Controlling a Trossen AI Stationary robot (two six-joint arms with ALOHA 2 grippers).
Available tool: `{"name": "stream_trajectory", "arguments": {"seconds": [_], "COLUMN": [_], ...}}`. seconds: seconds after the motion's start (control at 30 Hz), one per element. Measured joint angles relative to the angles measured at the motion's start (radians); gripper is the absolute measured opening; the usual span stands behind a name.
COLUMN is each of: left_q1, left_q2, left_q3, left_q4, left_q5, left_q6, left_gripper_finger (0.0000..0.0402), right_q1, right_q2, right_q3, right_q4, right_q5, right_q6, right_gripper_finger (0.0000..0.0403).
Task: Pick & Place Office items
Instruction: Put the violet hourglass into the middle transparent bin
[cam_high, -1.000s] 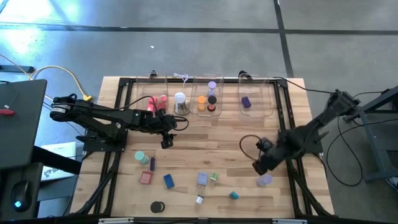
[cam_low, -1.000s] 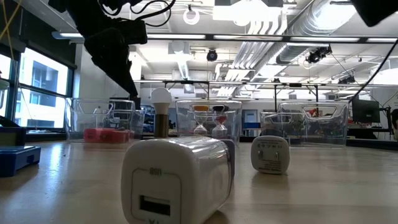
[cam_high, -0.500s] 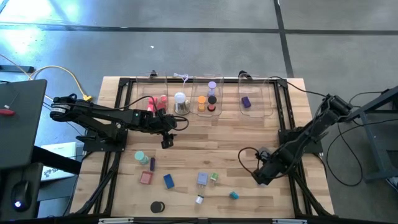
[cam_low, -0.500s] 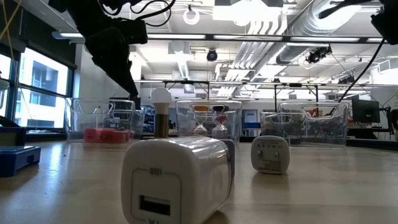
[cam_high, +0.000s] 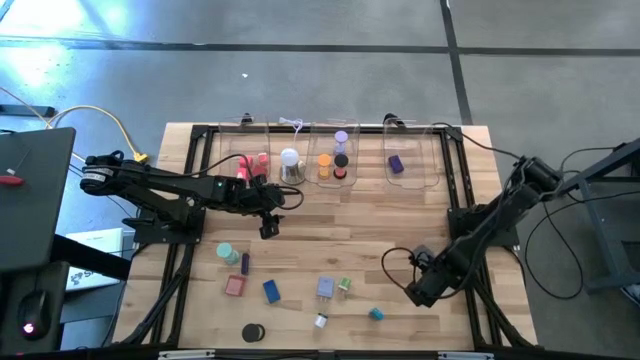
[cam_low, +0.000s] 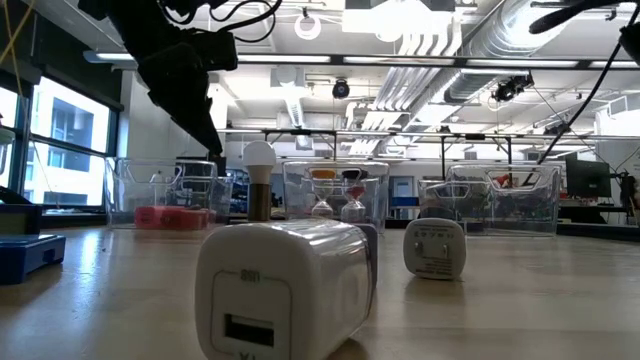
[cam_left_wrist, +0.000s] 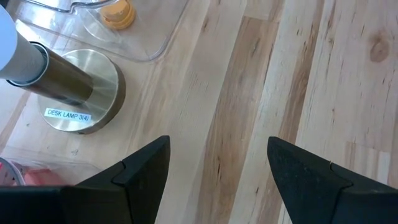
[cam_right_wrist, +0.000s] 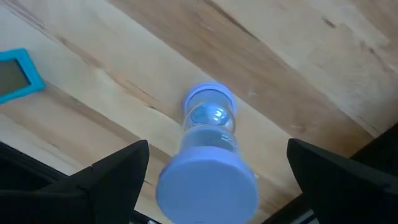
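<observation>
Purple hourglass (cam_right_wrist: 208, 158) between spread right fingers (cam_right_wrist: 109, 171), seemingly untouched.

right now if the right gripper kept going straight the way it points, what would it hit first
Most likely the pale purple hourglass standing upright on the wooden table. It sits squarely between the open jaws of the right gripper, just ahead of them; how much gap remains is hard to judge.

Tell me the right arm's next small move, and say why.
Probably lower the right hand a little and close it on the purple hourglass. In the right wrist view the hourglass stands upright on the wooden table, centred between the wide-open fingers, so little more than a short descent seems needed.
</observation>
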Motion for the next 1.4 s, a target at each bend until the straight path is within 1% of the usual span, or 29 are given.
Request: {"name": "stream_trajectory", "arguments": {"seconds": [0.2,0.33,0.47,0.63,0.87,1.23,1.33,1.4], "left_q1": [0.0,0.0,0.0,-0.003,-0.003,-0.003,-0.003,-0.003], "left_q2": [0.0,0.0,0.0,0.0,0.0,0.0,0.0,0.0], "left_q3": [0.0,0.0,0.0,0.0,0.0,0.0,0.0,0.0], "left_q4": [0.0,0.0,0.0,0.0,0.0,0.0,0.0,0.0], "left_q5": [0.0,0.0,0.0,0.0,0.0,0.0,0.0,0.0], "left_q6": [0.0,-0.006,-0.012,-0.012,-0.015,-0.015,-0.014,-0.014], "left_gripper_finger": [0.0262,0.0262,0.0262,0.0262,0.0262,0.0262,0.0262,0.0262], "right_q1": [0.004,0.004,0.004,0.004,0.004,0.003,-0.007,-0.022], "right_q2": [0.033,0.034,0.034,0.034,0.034,0.032,0.033,0.033], "right_q3": [0.0,0.0,0.0,0.0,0.0,0.001,0.0,0.0], "right_q4": [0.028,0.026,0.026,0.025,0.025,0.047,0.08,0.103], "right_q5": [-0.002,0.005,0.016,0.001,0.009,0.251,0.353,0.398], "right_q6": [-0.007,-0.007,-0.007,-0.007,-0.029,-0.144,-0.21,-0.266], "right_gripper_finger": [0.0368,0.0349,0.0315,0.0264,0.0179,0.0179,0.0185,0.0183]}}
